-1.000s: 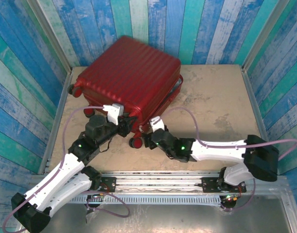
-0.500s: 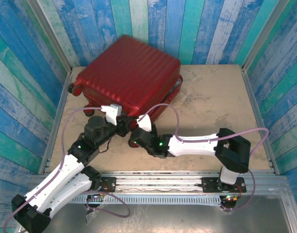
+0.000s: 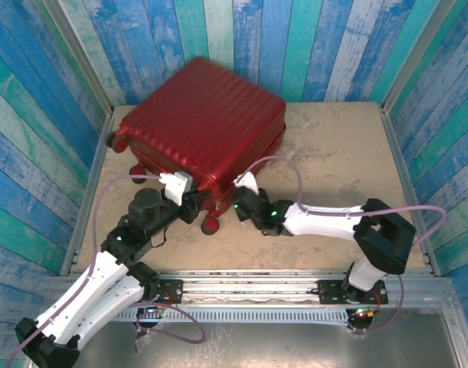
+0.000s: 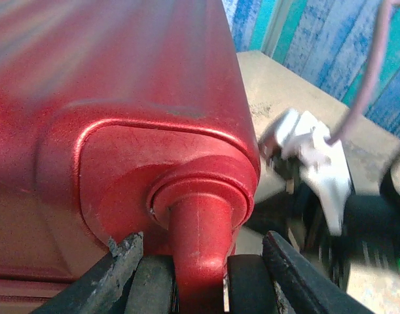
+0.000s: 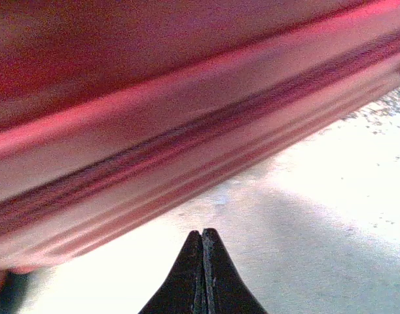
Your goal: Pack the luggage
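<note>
left hand sits at the near corner of the luggage. its wrist view shows what the top view cannot. the two dark fingers stand half apart, pressed from either side against the wheel under a red stem that comes down from the corner housing (so it grips the wheel, not the shell). from above, that wheel is a small red knob beside the hand.

right hand lies just right of it, low over the table, pointing at the luggage's near side. its wrist view gives the state plainly: the fingertips are pressed tight together with nothing between them. the blurred red ribbed side runs close above them, and i cannot tell whether they touch it.

the top view alone takes in the whole luggage. it lies flat on the far left part of the table, ribbed shell up, near the blue and teal plank walls. the left wrist view adds a blurred white part of the right arm just right of the corner.
</note>
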`<state>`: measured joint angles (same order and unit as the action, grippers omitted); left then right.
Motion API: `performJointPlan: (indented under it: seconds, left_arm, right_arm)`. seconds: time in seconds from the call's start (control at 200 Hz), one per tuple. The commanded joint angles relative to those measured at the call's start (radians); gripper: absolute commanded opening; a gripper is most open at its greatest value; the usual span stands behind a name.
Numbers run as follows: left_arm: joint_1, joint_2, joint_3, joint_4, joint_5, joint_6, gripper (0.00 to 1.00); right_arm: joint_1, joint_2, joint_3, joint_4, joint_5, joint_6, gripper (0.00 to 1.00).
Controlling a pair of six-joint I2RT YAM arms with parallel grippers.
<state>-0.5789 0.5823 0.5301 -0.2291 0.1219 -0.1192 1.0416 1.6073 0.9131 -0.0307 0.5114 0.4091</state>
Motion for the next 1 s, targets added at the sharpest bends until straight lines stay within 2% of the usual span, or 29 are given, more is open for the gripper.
performJointPlan:
  seconds: [0.0,0.13,0.165,0.21,0.24,0.29,0.371,0.591,0.726,0.991]
  left_arm:
    - [-0.021,-0.056,0.053,0.081,0.144,0.102,0.00]
    - [-0.021,-0.048,0.057,0.076,0.150,0.114,0.00]
    - [-0.021,-0.044,0.059,0.083,0.144,0.100,0.00]
    - [-0.021,-0.036,0.062,0.103,0.139,0.072,0.00]
    - [-0.021,-0.028,0.063,0.124,0.138,0.051,0.00]
    - [-0.021,-0.010,0.068,0.161,0.143,0.010,0.00]
    - [-0.021,0.026,0.076,0.218,0.129,-0.056,0.00]
    - [-0.021,0.100,0.082,0.298,0.105,-0.135,0.00]
    - [-0.021,0.107,0.084,0.290,0.088,-0.145,0.00]
    - [-0.021,0.075,0.076,0.270,0.082,-0.139,0.00]
  right_arm:
    - [-0.046,-0.084,-0.068,0.075,-0.166,-0.083,0.01]
    - [-0.077,-0.120,-0.085,0.083,-0.287,-0.125,0.02]
    - [-0.075,-0.120,-0.076,0.066,-0.328,-0.126,0.11]
    - [-0.065,-0.123,-0.080,0.076,-0.358,-0.104,0.34]
    - [-0.050,-0.130,-0.099,0.112,-0.373,-0.096,0.44]
    - [-0.011,-0.155,-0.142,0.185,-0.357,-0.078,0.54]
    - [0.051,-0.192,-0.191,0.249,-0.279,-0.029,0.63]
    - [0.185,-0.202,-0.204,0.288,-0.008,0.059,0.77]
    - [0.226,-0.132,-0.150,0.283,0.089,0.084,0.78]
    - [0.225,0.006,-0.029,0.187,0.232,0.183,0.75]
